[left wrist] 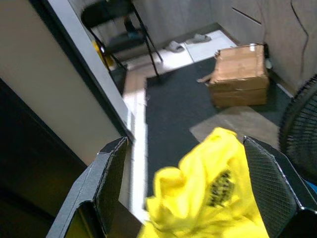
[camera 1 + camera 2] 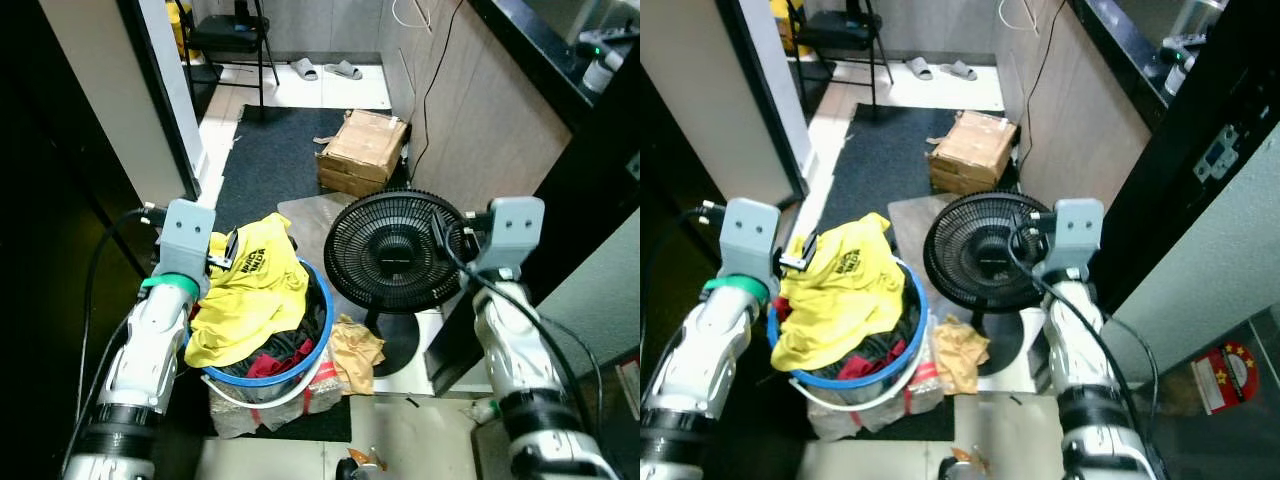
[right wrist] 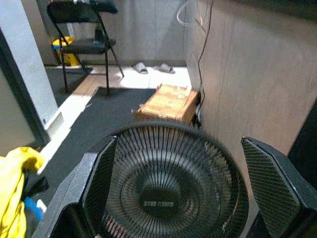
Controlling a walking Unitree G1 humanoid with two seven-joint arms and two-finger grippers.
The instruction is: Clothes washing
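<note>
Crumpled yellow shirt [image 2: 250,290] atop blue basket [image 2: 322,320]

Dark mat [image 2: 275,150], folding chair [image 2: 232,35], fan [image 2: 393,250].

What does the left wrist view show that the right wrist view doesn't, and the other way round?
The left wrist view looks past the open left gripper onto the yellow shirt, spread across the lower frame with its dark printed logo visible. The right wrist view looks past the open right gripper straight onto the black fan, its round grille and hub facing the camera, with a white cord on the wall behind. Both share the cardboard box, the dark mat, the folding chair and the slippers.
</note>
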